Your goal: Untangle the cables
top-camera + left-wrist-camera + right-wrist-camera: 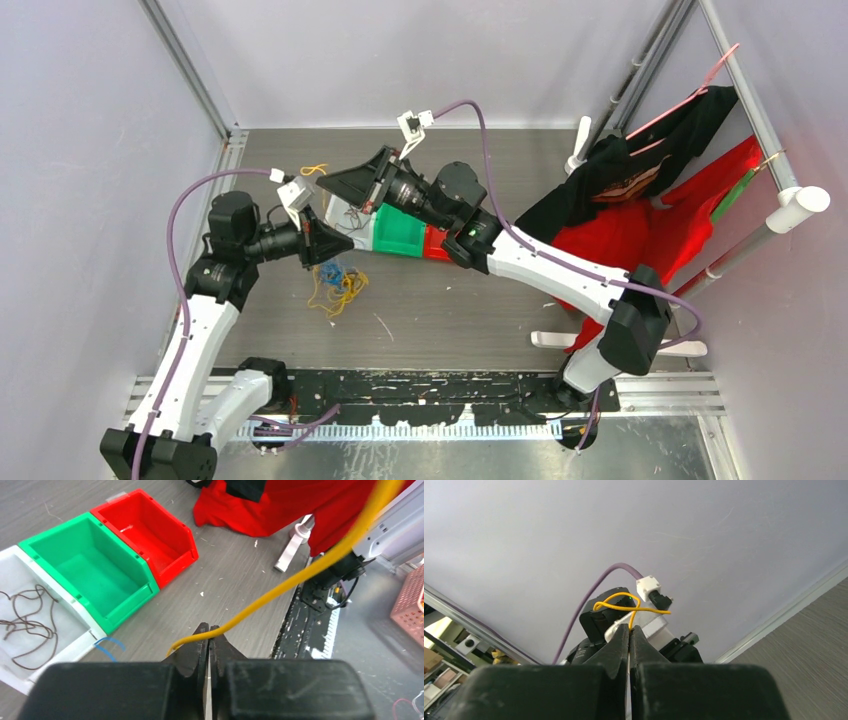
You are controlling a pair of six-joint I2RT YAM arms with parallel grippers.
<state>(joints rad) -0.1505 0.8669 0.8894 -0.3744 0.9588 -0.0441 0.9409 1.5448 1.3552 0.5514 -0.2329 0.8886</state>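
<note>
My left gripper [210, 632] is shut on a thin yellow cable [300, 572] that rises steeply to the upper right, its short end curling out to the left of the jaws. From above, this gripper [343, 250] hangs just over a tangle of yellow and blue cables [337, 285] on the table. My right gripper [630, 629] is shut on a yellow cable too; its loop [621, 602] curls above the tips. In the top view the right gripper [328, 183] is raised, with the yellow loop [314, 170] past its tip. A blue cable [107, 647] lies by the white bin.
A white bin [87, 632] holding brown cables [30, 625], a green bin [135, 562] and a red bin [172, 527] stand in a row. Red and black cloth [650, 215] hangs on a rack at the right. Purple arm cables [175, 230] arc over both arms.
</note>
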